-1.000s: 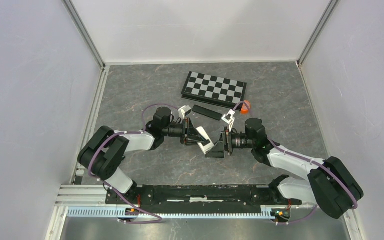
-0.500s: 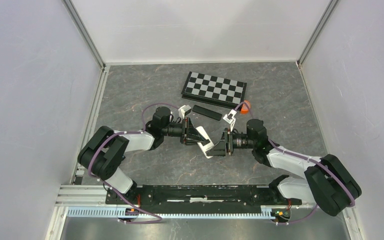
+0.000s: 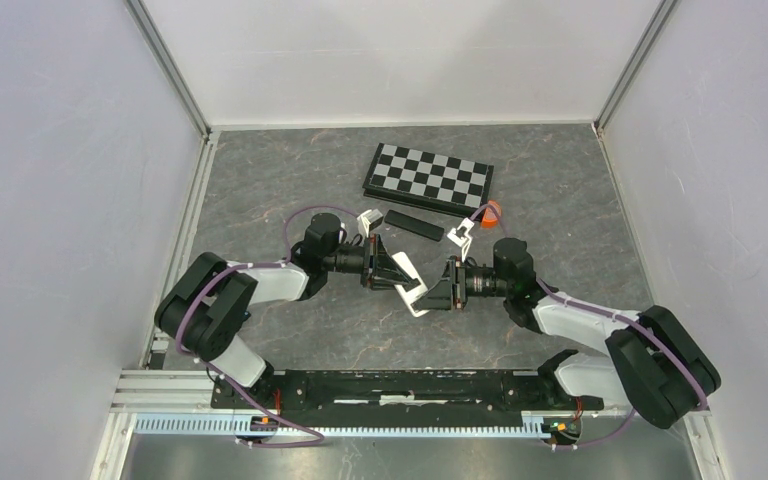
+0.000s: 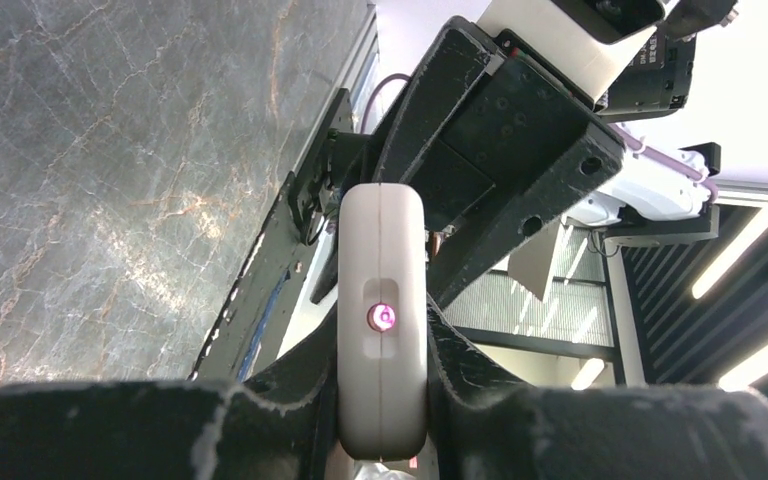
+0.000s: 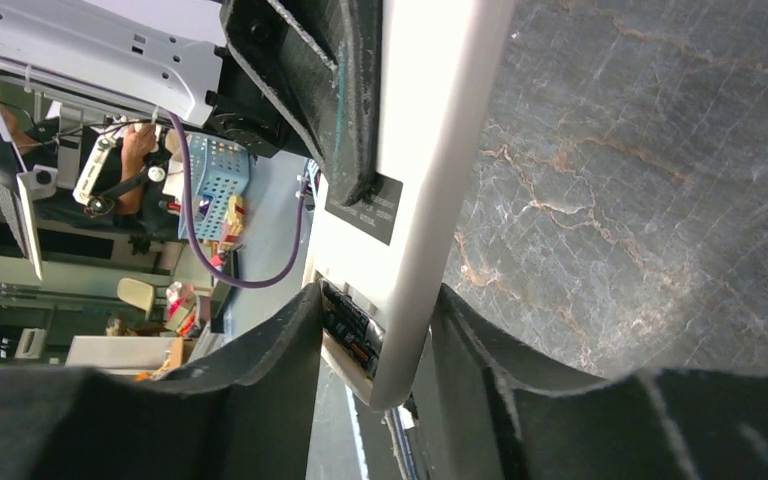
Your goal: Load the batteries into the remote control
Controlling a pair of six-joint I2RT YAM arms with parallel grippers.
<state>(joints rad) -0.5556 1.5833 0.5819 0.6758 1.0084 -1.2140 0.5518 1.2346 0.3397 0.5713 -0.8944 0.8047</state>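
Aloft, white remote control [image 3: 412, 289], long axis diagonal, held both ends

Chessboard [image 3: 428, 176] on table [image 3: 290, 180], behind remote [image 3: 415, 292].

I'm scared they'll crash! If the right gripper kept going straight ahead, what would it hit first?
The remote, which the right gripper already has between its jaws; just beyond, probably the left gripper.

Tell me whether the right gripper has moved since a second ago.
No. Against the checkerboard, the right gripper has stayed in place; only its jaws have closed in on the white remote.
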